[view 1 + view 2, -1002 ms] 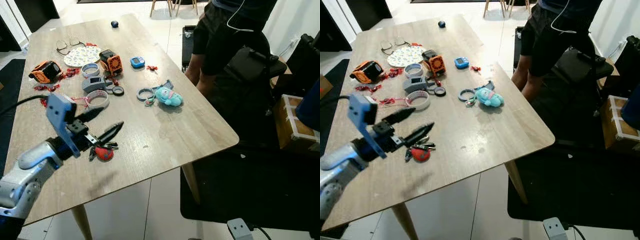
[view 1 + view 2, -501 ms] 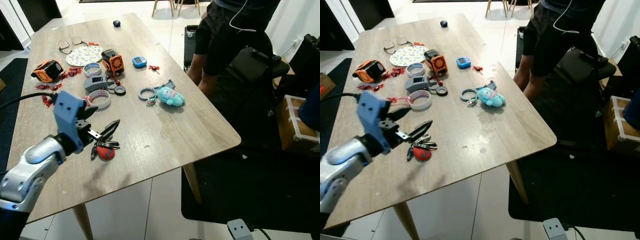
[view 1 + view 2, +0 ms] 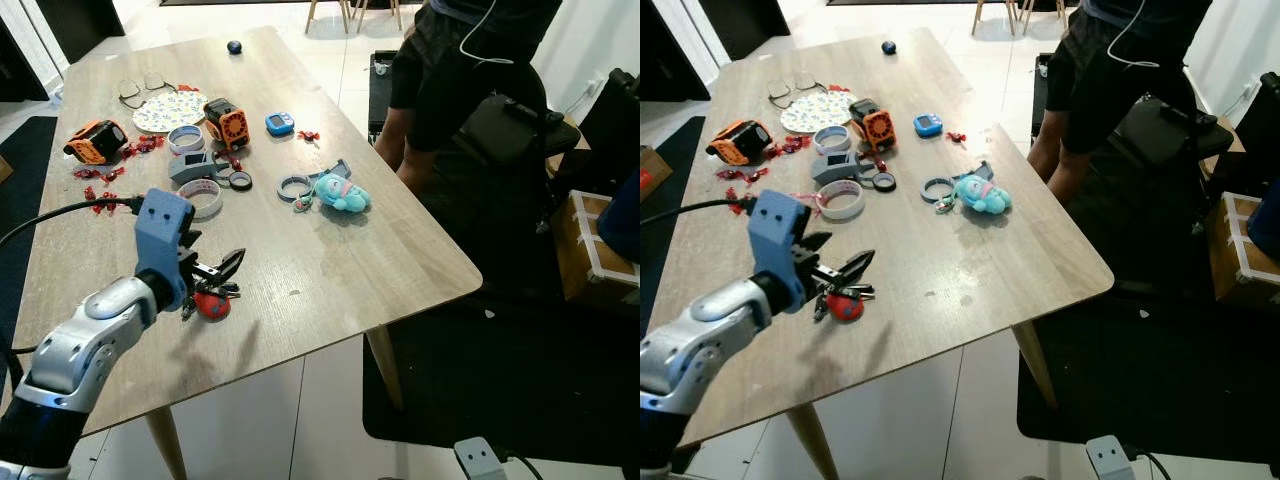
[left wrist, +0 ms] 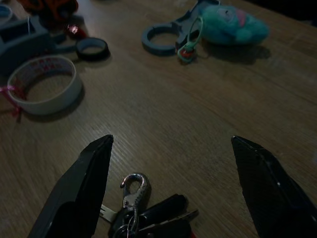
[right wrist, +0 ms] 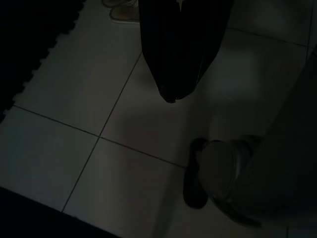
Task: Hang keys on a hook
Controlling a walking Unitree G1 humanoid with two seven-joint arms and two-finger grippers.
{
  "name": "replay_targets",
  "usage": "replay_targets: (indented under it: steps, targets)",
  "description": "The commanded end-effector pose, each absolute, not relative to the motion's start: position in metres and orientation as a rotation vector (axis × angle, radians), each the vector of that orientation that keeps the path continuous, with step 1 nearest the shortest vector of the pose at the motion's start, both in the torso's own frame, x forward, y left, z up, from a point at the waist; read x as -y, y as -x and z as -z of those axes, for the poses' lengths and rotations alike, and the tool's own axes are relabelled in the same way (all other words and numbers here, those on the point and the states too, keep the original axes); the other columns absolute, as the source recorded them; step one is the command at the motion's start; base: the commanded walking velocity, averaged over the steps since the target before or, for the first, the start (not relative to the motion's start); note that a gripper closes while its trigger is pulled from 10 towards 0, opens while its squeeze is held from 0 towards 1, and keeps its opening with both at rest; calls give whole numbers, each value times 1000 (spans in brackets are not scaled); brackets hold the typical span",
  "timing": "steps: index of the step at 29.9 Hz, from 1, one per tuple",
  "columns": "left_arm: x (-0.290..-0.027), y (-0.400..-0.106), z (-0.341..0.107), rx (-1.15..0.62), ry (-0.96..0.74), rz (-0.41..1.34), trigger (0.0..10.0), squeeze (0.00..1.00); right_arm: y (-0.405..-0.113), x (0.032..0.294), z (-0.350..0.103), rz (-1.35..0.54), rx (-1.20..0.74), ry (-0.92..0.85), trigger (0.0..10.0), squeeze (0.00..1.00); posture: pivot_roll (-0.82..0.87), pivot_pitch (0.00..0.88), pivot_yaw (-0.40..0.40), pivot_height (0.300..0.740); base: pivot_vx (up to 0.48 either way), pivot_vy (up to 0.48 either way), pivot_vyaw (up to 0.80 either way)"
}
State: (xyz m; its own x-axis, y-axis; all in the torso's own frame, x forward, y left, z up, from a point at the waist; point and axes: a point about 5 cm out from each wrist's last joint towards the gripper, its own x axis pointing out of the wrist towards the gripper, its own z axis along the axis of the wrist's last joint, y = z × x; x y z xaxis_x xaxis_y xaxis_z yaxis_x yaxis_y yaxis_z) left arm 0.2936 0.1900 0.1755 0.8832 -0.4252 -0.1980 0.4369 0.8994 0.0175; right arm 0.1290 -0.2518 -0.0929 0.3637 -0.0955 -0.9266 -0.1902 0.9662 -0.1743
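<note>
A bunch of keys with a red fob (image 3: 208, 301) lies on the wooden table (image 3: 330, 270) near its front edge. My left gripper (image 3: 214, 260) hovers just above and behind the keys, open, with nothing between its fingers. In the left wrist view the keys (image 4: 148, 218) and their silver clasp lie on the table between the two spread black fingers (image 4: 79, 193), close to the camera. My right gripper (image 5: 171, 94) hangs idle over a tiled floor, its fingers pressed together.
Beyond the keys lie a white tape roll (image 3: 200, 197), a teal plush toy (image 3: 338, 192) with a grey ring, orange gadgets (image 3: 222, 122), glasses and a patterned plate. A person (image 3: 450, 70) stands at the table's right side beside a black chair (image 3: 510, 130).
My left arm has swung forward and rightward, bringing the open gripper down to just over the keys. The keys have not moved.
</note>
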Motion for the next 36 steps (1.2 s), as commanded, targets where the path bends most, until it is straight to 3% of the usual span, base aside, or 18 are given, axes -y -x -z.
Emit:
replay_targets:
  steps: [1,36]
  targets:
    - [-190,-295,-169,-231,-54,427,10000,0,-123,250,95,-69,-1218,270,10000,0,-82,100,80,740,0,0,0]
    - [-180,-308,-150,-392,-159,266,10000,0,-118,247,98,-73,-1233,270,10000,0,-93,113,101,740,0,0,0]
